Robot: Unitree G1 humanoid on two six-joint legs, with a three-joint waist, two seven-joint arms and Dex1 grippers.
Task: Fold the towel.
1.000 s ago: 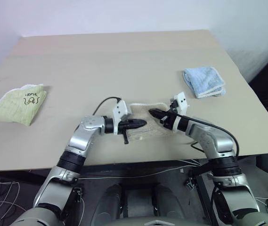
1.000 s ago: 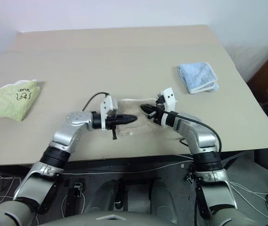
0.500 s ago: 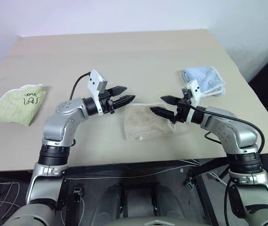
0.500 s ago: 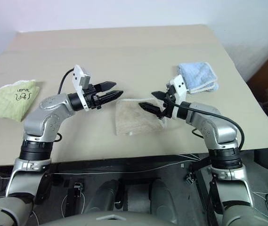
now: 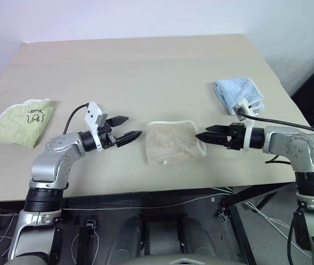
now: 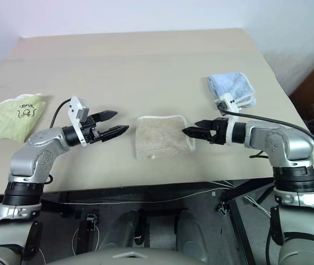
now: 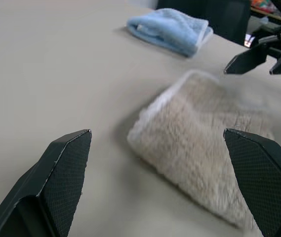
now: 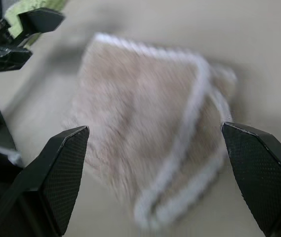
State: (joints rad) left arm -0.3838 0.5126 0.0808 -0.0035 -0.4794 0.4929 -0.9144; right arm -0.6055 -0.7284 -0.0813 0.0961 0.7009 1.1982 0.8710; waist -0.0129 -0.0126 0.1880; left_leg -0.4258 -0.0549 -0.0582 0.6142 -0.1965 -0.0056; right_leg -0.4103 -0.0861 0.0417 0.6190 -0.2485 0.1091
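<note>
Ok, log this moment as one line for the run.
beige towel: folded, on table | left gripper: open, beside it | right gripper: open, beside it

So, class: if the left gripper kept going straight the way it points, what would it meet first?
Most likely the blue folded towel: the open left gripper points toward its near edge, though its height above the table is unclear.

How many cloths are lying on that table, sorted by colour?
Beige towel: 1
Blue towel: 1
Green cloth: 1
Total: 3, all on the table
</note>
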